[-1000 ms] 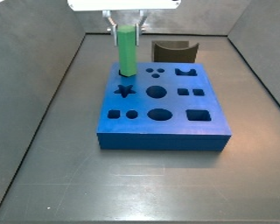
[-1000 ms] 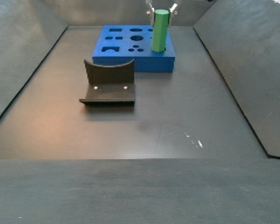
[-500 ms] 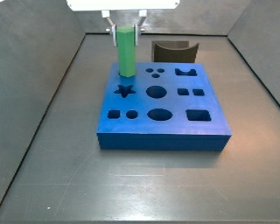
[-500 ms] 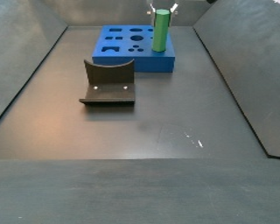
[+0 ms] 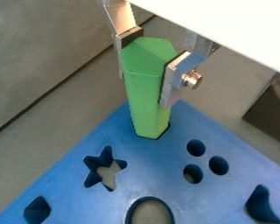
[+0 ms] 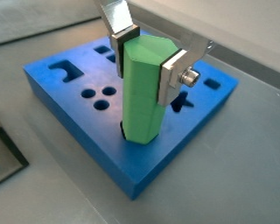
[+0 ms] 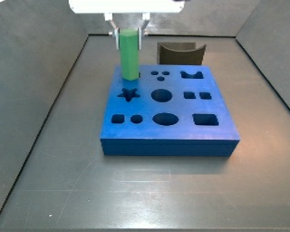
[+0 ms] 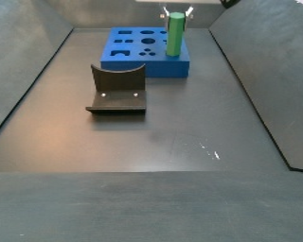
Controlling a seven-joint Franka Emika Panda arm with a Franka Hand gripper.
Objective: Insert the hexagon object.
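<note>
The hexagon object (image 7: 130,54) is a bright green bar. It stands upright over the far left corner of the blue block (image 7: 172,133). My gripper (image 7: 130,29) is shut on the bar's upper part, with a silver finger (image 5: 178,77) flat on each side. Both wrist views show the bar (image 5: 143,92) (image 6: 140,101) held in the gripper (image 5: 152,61) (image 6: 146,63), with its lower end at the block's top face (image 6: 60,92) beside the star hole (image 5: 101,166). I cannot tell how deep the end sits. A side view shows the bar (image 8: 174,36) at the block's (image 8: 148,68) right corner.
The dark fixture (image 8: 116,90) stands on the floor next to the block; it also shows in a side view (image 7: 180,52). The block's top has several shaped holes. Grey walls (image 7: 62,72) slope up around the dark floor (image 8: 154,142).
</note>
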